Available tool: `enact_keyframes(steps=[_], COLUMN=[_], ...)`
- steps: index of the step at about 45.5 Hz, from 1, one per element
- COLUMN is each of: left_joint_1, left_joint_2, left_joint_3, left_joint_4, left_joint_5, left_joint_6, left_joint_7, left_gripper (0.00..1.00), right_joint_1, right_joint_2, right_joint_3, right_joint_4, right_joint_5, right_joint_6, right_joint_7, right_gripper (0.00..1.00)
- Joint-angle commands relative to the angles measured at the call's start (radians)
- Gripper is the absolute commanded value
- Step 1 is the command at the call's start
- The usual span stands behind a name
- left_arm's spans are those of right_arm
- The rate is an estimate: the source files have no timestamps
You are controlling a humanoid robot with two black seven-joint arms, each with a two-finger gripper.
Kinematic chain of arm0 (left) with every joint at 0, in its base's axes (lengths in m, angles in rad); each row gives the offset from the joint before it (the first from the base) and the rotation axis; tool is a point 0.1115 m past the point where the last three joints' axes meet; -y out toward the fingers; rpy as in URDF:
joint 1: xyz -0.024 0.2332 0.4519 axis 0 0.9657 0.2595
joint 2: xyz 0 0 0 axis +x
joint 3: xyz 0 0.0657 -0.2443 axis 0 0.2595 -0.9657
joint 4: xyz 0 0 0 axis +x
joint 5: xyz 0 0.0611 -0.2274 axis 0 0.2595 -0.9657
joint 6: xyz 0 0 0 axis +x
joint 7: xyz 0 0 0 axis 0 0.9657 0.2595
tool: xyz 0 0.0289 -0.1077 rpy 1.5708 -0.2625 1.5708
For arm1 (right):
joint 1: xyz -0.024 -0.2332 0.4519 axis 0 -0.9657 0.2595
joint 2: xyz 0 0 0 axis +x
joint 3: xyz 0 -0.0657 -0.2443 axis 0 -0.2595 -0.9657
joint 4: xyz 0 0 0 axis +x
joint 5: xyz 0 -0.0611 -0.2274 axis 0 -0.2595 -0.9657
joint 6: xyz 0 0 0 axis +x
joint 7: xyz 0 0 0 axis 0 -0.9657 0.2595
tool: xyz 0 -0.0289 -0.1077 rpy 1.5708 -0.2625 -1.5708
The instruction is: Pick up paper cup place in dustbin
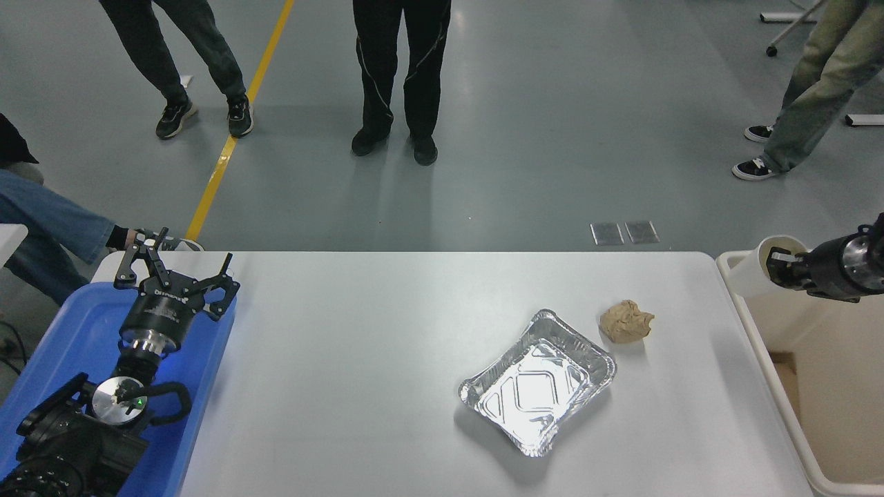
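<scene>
At three o'clock, the black right gripper (pixel 780 268) pinches the small white tapered paper cup (pixel 756 270) by its rim, one finger inside, holding it over the large cream plastic dustbin (pixel 773 359), probably for release. The cup's long axis lies tilted, mouth toward three o'clock, base toward nine. The left gripper (pixel 173 266), fingers spread, is parked at eight o'clock.

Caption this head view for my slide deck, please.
Right gripper holds the paper cup tilted over the dustbin; left gripper parked over the blue tray.
</scene>
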Motion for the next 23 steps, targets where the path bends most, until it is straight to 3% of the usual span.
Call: enact_keyframes(steps=[1, 4, 18, 23], left_joint_1=[0.0, 0.0, 0.002, 0.0], left_joint_2=[0.0, 0.0, 0.0, -0.001], left_joint_3=[0.0, 0.0, 0.0, 0.0], left_joint_4=[0.0, 0.0, 0.0, 0.0], left_joint_5=[0.0, 0.0, 0.0, 0.0], left_joint_6=[0.0, 0.0, 0.0, 0.0], left_joint_7=[0.0, 0.0, -0.001, -0.003], left_gripper=[0.99, 0.99, 0.99, 0.99], right_joint_1=[-0.196, -0.241, -0.291, -0.299], right_joint_2=[0.092, 0.095, 0.084, 0.083], right_joint_3=[0.103, 0.126, 0.25, 0.258], right_joint_4=[-0.162, -0.162, -0.17, -0.17], right_joint_5=[0.069, 0.069, 0.071, 0.074], right_joint_6=[-0.181, -0.244, -0.343, -0.348], right_joint_7=[-0.098, -0.15, -0.24, -0.25], right_gripper=[0.0, 0.0, 0.0, 0.0])
